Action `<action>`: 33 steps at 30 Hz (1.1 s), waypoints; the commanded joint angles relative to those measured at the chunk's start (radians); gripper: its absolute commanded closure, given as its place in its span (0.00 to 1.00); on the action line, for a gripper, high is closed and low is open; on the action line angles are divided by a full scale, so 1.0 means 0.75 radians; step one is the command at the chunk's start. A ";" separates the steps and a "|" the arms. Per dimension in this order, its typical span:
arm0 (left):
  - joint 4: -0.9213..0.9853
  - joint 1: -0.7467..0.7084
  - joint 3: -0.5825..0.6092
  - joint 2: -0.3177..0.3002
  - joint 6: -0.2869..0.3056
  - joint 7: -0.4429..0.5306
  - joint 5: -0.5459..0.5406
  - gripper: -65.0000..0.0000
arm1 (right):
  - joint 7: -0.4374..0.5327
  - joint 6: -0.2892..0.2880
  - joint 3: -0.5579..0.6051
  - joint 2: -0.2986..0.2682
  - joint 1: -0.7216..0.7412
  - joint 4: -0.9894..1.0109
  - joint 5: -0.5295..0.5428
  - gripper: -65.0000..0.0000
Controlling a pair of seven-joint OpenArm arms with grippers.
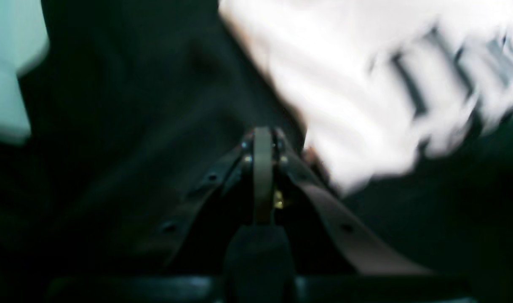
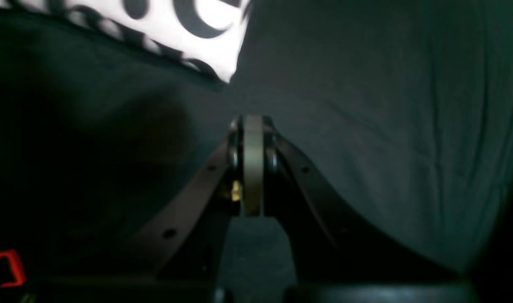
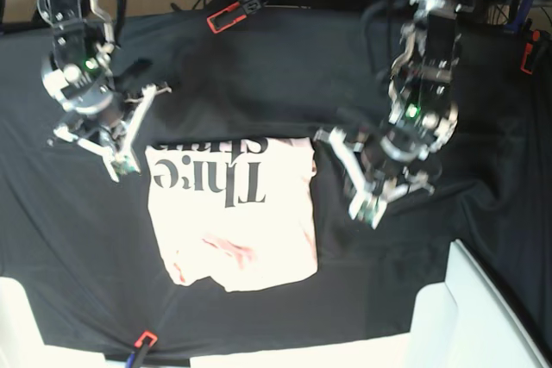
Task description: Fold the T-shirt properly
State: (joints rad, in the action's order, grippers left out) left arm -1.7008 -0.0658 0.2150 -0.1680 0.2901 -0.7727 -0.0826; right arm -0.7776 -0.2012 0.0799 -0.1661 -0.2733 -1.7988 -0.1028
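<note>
Left hand clenched empty just beside the T-shirt edge; right hand clenched empty at its corner; black cloth lies open around.

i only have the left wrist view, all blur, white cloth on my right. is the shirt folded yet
Observer: Partly. In the base view the T-shirt lies as a rough rectangle, lettering up, its bottom edge rumpled.
Operator: is the other arm holding it
Observer: No. The right gripper has shut jaws, empty, at the shirt's top corner.
Operator: and mine
Observer: The left gripper sits off the shirt's side edge, over the black cloth.
</note>
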 commanded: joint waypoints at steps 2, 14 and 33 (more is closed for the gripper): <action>-0.039 -0.024 0.025 -0.051 -0.005 0.029 -0.003 1.00 | 0.089 0.014 -0.085 -0.019 -0.038 -0.058 -0.013 1.00; -0.023 -0.396 0.015 -0.278 -0.005 0.638 -0.005 1.00 | 0.320 -0.117 -0.314 -0.015 -0.222 -0.045 -0.009 1.00; 0.012 -0.918 -0.349 -0.198 -0.009 1.158 0.375 1.00 | 0.698 -0.185 -0.601 0.071 -0.612 -0.094 -0.011 1.00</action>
State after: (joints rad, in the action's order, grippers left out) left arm -1.6775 -0.7444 -0.0326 -0.3000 0.3000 0.0849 0.2089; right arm -0.2779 -0.3401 -0.3634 -0.1085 -0.7250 -1.8462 -0.1173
